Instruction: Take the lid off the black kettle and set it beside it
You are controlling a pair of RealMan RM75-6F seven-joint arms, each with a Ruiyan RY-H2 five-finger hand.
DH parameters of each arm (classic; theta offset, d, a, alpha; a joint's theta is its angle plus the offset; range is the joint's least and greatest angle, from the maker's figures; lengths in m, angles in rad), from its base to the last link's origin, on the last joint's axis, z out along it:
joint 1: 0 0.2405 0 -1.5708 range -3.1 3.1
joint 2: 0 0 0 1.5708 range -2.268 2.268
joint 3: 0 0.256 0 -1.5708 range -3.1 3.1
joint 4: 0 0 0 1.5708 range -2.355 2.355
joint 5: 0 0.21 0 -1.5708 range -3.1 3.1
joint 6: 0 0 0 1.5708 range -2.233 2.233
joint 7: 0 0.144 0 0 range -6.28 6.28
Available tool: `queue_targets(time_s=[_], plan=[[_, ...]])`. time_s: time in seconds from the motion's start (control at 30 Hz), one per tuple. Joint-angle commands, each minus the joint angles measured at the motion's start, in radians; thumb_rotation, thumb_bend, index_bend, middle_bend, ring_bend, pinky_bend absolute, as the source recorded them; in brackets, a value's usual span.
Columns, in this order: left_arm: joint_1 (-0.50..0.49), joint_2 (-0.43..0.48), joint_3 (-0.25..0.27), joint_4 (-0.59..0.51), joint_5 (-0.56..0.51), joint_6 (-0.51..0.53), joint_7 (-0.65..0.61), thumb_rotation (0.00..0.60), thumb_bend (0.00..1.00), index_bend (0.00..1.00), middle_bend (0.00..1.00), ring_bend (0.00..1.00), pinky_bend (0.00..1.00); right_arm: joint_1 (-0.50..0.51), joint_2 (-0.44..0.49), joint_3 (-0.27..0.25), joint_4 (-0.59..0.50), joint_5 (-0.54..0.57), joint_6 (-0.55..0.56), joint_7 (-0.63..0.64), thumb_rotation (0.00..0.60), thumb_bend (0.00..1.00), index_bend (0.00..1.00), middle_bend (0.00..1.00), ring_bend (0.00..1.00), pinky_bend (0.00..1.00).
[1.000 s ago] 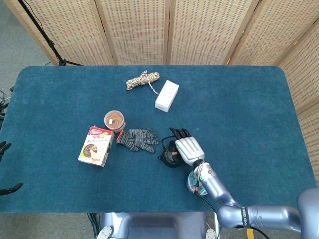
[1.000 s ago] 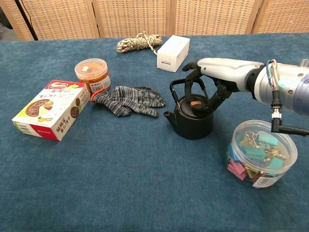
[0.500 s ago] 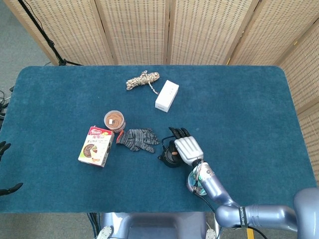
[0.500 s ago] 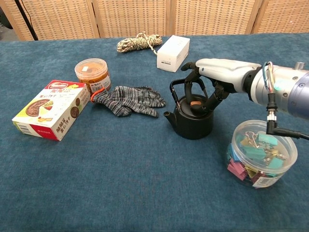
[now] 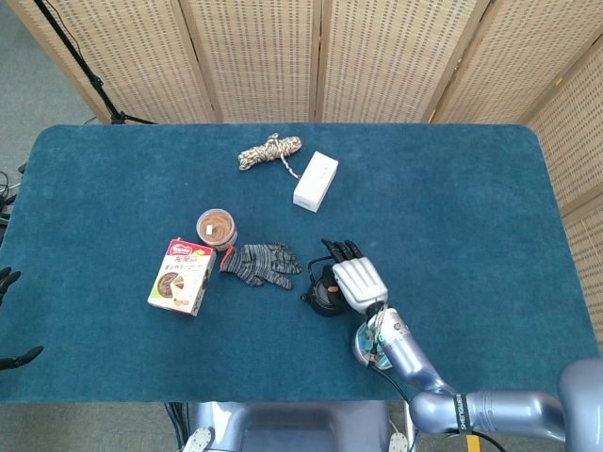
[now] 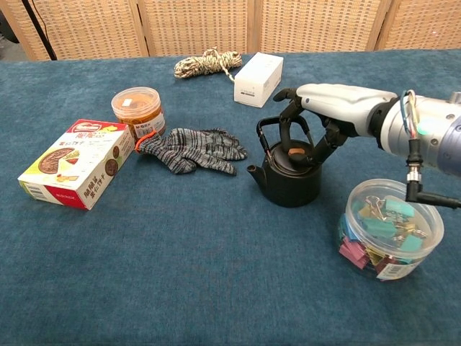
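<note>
Near the middle of the blue table sits one black kettle, spout pointing left, handle standing up, and its lid with the brown knob is on top. Over it arches the right hand, palm down, fingers curled down inside the handle toward the knob; whether they actually pinch the lid, I cannot tell. From the head view the right hand covers only the right part of the kettle.

Just left of the kettle lies one striped grey glove, then one orange-lidded tub and one snack box. To the right, near the kettle, one clear tub of binder clips. Behind it, one white box and one coil of rope. Dark fingertips of the left hand peek in at the far left edge; their pose is unreadable.
</note>
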Motion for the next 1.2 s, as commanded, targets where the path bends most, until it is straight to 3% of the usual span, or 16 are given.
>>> queue_targets(time_s=[0.03, 0.53, 0.77, 1.07, 1.17, 1.2], plan=[[0.000, 0.000, 0.000, 0.000, 0.000, -0.001, 0.001, 0.600, 0.13, 0.00, 0.00, 0.00, 0.00, -0.011, 0.019, 0.001, -0.026, -0.025, 0.018, 0.006, 0.600, 0.45, 0.58, 0.00, 0.00, 0.00], [0.006, 0.005, 0.006, 0.002, 0.017, 0.011, -0.015, 0.600, 0.13, 0.00, 0.00, 0.00, 0.00, -0.055, 0.155, 0.017, -0.141, -0.101, 0.109, -0.034, 0.600, 0.46, 0.57, 0.00, 0.00, 0.00], [0.007, 0.004, 0.009, 0.003, 0.023, 0.013, -0.012, 0.600, 0.13, 0.00, 0.00, 0.00, 0.00, -0.056, 0.130, -0.011, -0.029, -0.025, 0.071, -0.080, 0.600, 0.46, 0.57, 0.00, 0.00, 0.00], [-0.003, 0.005, 0.003, 0.002, 0.003, -0.007, -0.008, 0.600, 0.13, 0.00, 0.00, 0.00, 0.00, -0.064, 0.047, -0.035, 0.146, -0.002, -0.005, -0.029, 0.600, 0.46, 0.56, 0.00, 0.00, 0.00], [-0.004, 0.005, 0.004, 0.001, 0.002, -0.010, -0.007, 0.600, 0.13, 0.00, 0.00, 0.00, 0.00, -0.066, 0.038, -0.037, 0.165, -0.006, -0.020, -0.017, 0.600, 0.46, 0.41, 0.00, 0.00, 0.00], [-0.005, 0.006, 0.004, 0.001, 0.002, -0.011, -0.007, 0.600, 0.13, 0.00, 0.00, 0.00, 0.00, -0.068, 0.038, -0.038, 0.169, -0.010, -0.027, -0.009, 0.600, 0.44, 0.31, 0.00, 0.00, 0.00]])
